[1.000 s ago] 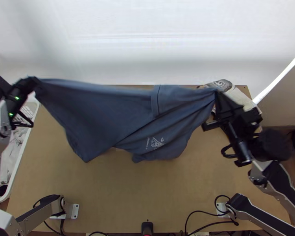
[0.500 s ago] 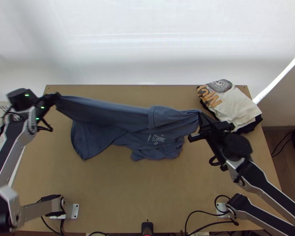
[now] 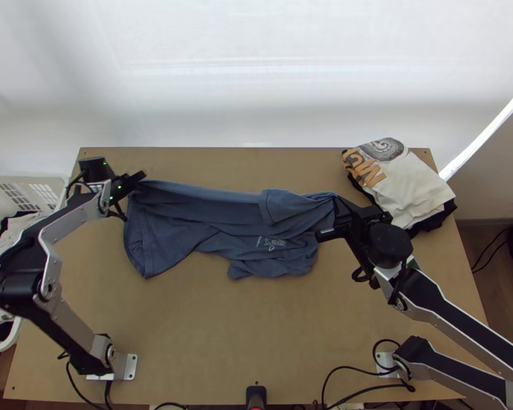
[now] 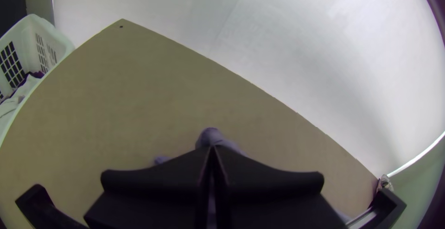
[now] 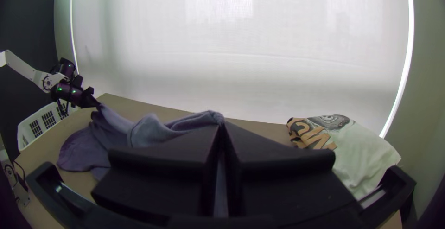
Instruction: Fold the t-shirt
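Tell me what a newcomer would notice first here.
Probably the blue t-shirt, stretched across the far half of the table, one end pinched by the left gripper and the other by the right gripper. Next, likely the pale shirt with orange lettering, lying at the table's far right corner.

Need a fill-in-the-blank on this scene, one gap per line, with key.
The left pincer and right pincer both grip the T-shirt, whose colour is ____. The cream printed garment lies nearer the ____ pincer. The cloth showing beneath that garment is ____ in colour. The white laundry basket stands nearer the ____ pincer.

Missing words: blue; right; black; left.
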Controlling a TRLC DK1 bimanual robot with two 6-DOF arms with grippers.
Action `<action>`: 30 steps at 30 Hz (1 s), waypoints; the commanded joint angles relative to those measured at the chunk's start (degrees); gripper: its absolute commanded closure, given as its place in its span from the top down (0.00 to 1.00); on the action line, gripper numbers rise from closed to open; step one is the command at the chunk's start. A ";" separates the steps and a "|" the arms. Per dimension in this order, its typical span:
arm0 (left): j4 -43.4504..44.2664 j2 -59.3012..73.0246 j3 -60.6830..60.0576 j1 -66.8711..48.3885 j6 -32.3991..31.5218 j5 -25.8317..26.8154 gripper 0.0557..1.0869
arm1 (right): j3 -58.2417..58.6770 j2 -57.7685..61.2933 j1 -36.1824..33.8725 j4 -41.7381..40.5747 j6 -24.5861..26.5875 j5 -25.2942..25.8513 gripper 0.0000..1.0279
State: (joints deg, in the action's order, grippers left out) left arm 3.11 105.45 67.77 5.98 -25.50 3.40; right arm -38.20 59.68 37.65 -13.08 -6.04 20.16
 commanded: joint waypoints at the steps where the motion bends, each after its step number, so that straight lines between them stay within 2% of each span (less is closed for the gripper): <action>1: 2.77 3.54 4.30 -0.79 0.18 -0.15 0.04 | -1.36 0.88 -0.21 -1.68 -1.52 0.84 0.03; 4: 3.65 6.00 7.12 -1.50 -0.17 -0.15 0.05 | -1.88 1.58 -0.03 -1.77 -1.52 0.84 0.03; 5: 3.57 6.52 8.17 -1.67 -0.34 -0.15 0.14 | -2.06 1.76 0.14 -1.77 -1.52 0.84 0.03; 7: 3.13 6.61 9.40 -2.02 -0.43 -0.15 0.46 | -2.32 2.11 0.41 -1.77 -1.52 0.84 0.03; 8: 2.51 6.61 10.10 -2.11 -0.43 -0.06 0.58 | -2.32 2.19 0.50 -1.77 -1.43 0.84 0.03; 9: 1.63 6.52 10.89 -2.02 -0.34 0.20 0.62 | -2.41 2.37 0.58 -1.77 -1.43 0.84 0.03; 12: 0.49 6.26 12.48 -1.41 -0.43 4.69 0.62 | -2.59 2.63 0.67 -1.77 -1.34 0.67 0.03; 17: -2.94 5.82 14.15 -0.35 -0.43 7.06 0.62 | -2.67 2.81 0.76 -1.60 -1.34 0.67 0.03; 20: -6.02 6.70 15.29 0.35 -0.52 11.54 0.62 | -2.85 2.90 0.76 -1.51 -1.34 0.67 0.03; 22: -7.86 7.49 15.99 0.61 -0.70 12.51 0.62 | -2.94 2.99 0.76 -1.33 -1.34 0.67 0.03; 30: -18.06 11.18 21.35 1.93 -6.41 24.55 0.62 | -2.85 2.72 1.02 -0.72 -1.34 0.67 0.03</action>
State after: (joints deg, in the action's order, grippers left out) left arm -12.45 114.15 86.35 7.16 -28.95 25.32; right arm -39.48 62.00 38.13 -13.56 -6.04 20.16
